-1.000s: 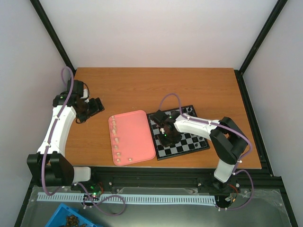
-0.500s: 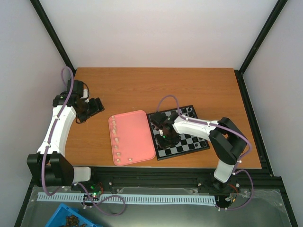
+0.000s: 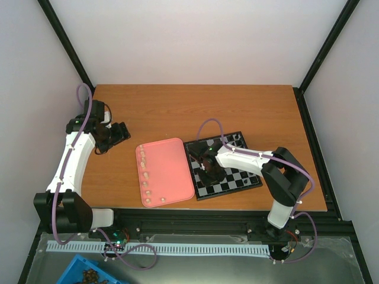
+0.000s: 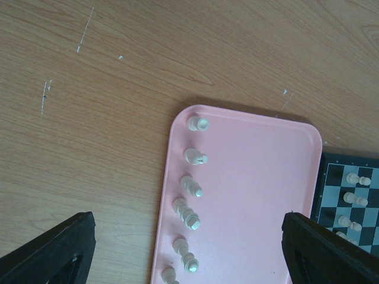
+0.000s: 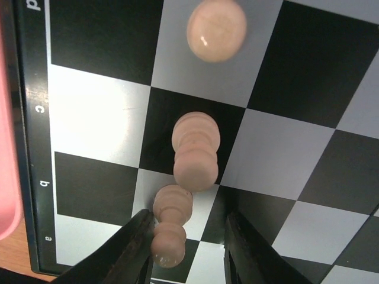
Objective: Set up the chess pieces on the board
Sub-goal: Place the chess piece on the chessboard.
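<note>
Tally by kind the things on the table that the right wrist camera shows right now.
Cream rounded chess pieces: 3
Black-and-white checked chessboard: 1
Pink rounded tray, only its edge in view: 1
Total: 5

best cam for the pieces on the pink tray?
Left wrist: cream pieces stand out individually in a column along one edge of the pink tray. Top external shows tiny dots; right wrist, only a tray sliver.
</note>
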